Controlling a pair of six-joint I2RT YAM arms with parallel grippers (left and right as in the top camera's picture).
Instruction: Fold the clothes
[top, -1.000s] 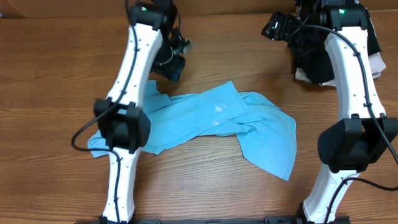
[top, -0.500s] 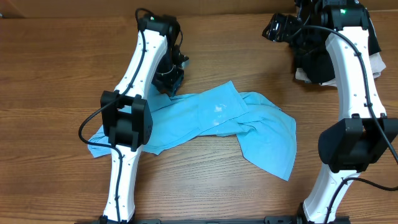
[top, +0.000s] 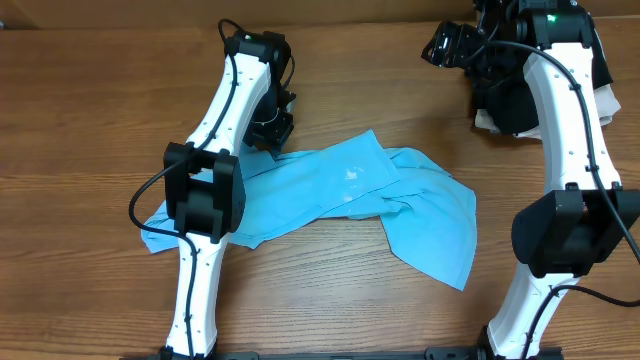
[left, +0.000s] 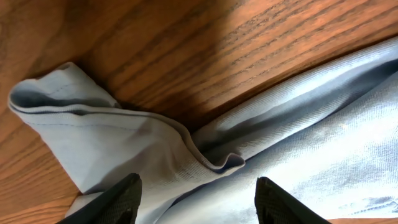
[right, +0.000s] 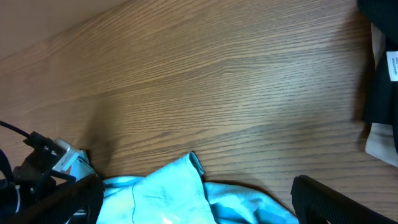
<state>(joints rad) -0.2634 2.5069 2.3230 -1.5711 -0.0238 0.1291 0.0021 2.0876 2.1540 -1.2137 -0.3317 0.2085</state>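
The counter (top: 380, 90) carries the light blue T-shirt (top: 340, 190), which lies crumpled across its middle between both arms. Your left hand (left: 198, 184) is released, its fingers (left: 118, 199) spread above a doubled-over hemmed edge (left: 93, 118) at the shirt's far left part. Lower the hand until both fingers straddle every layer of that edge, then close, so that no ply slips free. Your right hand (right: 194, 184) hangs released and empty, apart from the shirt toward the far right. Small lettering is visible on a white label on the black object at the far right, and the left arm (top: 215, 120) hides part of the shirt's left side.
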